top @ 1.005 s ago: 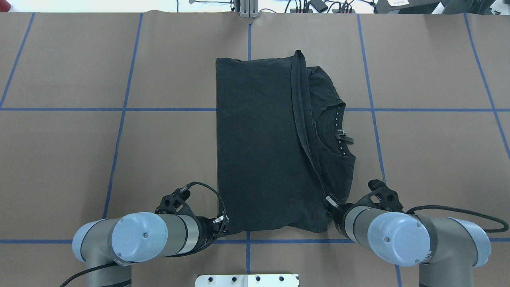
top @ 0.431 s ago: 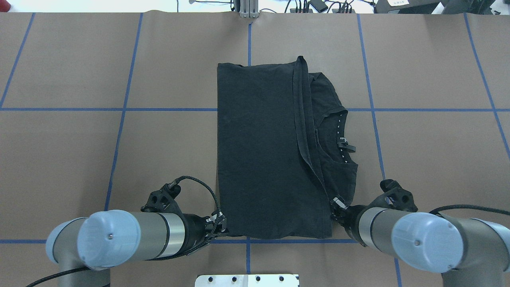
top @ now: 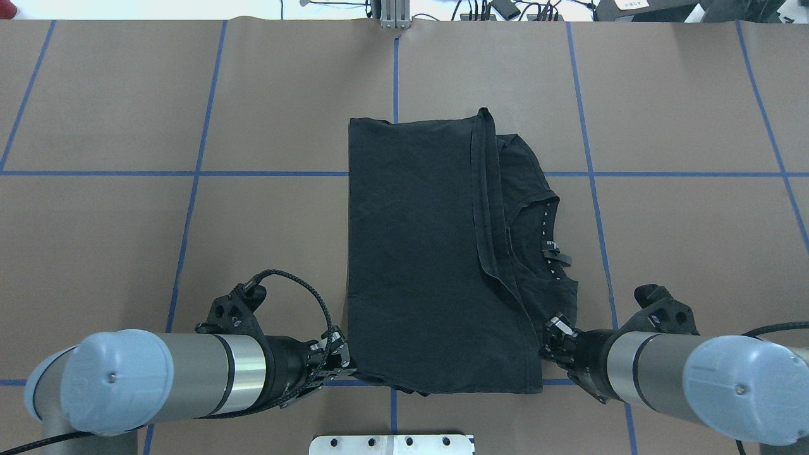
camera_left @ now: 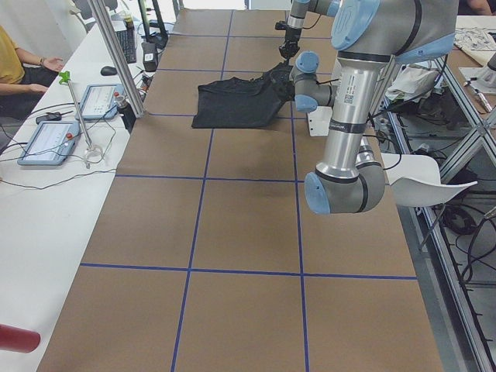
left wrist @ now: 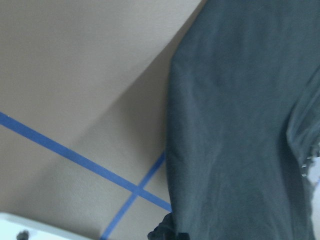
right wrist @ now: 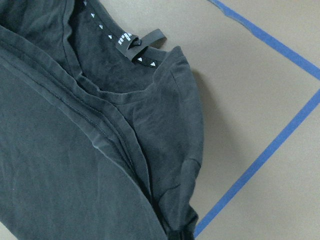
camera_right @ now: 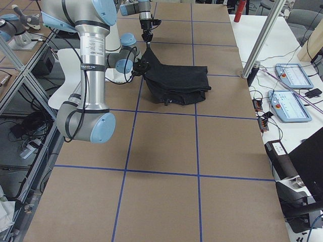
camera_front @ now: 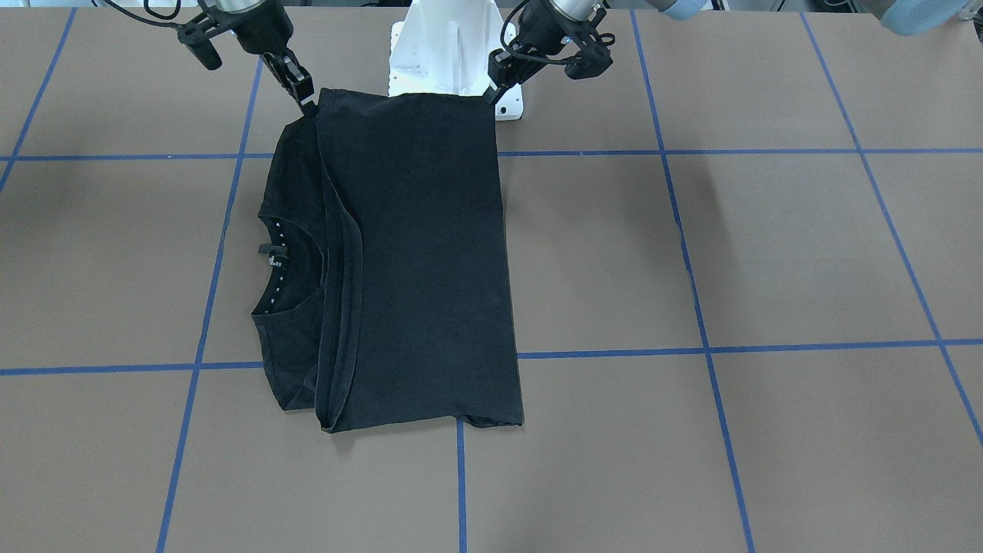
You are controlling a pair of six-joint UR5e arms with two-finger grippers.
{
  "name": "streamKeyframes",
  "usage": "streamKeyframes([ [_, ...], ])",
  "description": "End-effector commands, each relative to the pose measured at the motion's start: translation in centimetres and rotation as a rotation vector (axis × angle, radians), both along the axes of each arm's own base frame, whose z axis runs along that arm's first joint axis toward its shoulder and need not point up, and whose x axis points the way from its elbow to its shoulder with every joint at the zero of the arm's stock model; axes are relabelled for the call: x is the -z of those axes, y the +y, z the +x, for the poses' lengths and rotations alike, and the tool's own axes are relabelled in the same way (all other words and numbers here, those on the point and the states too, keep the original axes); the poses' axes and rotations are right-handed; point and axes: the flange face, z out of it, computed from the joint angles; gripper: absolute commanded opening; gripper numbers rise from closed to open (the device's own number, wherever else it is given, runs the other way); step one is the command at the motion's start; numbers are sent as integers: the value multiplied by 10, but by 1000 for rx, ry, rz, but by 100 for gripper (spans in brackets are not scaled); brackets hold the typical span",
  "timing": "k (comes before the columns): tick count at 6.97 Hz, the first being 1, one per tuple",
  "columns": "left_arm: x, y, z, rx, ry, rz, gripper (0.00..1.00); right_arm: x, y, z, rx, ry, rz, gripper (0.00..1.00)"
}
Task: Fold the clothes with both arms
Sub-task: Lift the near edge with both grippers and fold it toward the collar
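Note:
The clothes are one black T-shirt [top: 417, 253], folded into a tall rectangle on the brown table, back side up. Its dotted inner collar [top: 551, 249] and neck label show on the right side. My left gripper [top: 346, 365] is shut on the near left corner. My right gripper [top: 548, 338] is shut on the near right corner, beside the folded hem band. In the front-facing view the near edge of the T-shirt [camera_front: 422, 253] hangs lifted between the left gripper [camera_front: 491, 92] and the right gripper [camera_front: 307, 104]. The far part lies flat. The chest graphic is hidden.
The white mounting base [top: 392, 444] sits just behind the shirt's near edge. Blue tape lines [top: 189, 174] grid the table. An aluminium post [top: 395, 12] stands at the far edge. A side bench with tablets [camera_left: 46, 143] and a seated person [camera_left: 15, 62] lies beyond.
Both arms have risen. The shirt has slid toward the robot, its far edge now nearer. Both grippers stay shut on the corners.

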Motion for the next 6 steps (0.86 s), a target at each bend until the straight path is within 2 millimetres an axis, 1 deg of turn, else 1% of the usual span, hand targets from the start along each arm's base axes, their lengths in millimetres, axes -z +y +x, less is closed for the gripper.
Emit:
streamKeyframes([
  [1,14,-89,-29,65,-20,39,0,0,-67,16,-41,-24,-67,0],
  [2,15,-135,-22,105,-54,57,0,-5,-113,2,-53,-25,-108,0],
  [3,21,-178,-16,147,-83,78,0,-10,-151,-3,-64,-5,-88,0],
  [4,28,-221,-1,161,-120,92,0,-21,-186,-6,-65,29,-69,0],
  [5,23,-263,18,177,-173,103,0,-14,-246,-14,-78,38,-58,0],
  [6,17,-309,41,188,-216,119,0,-25,-298,-27,-51,81,-40,0],
])
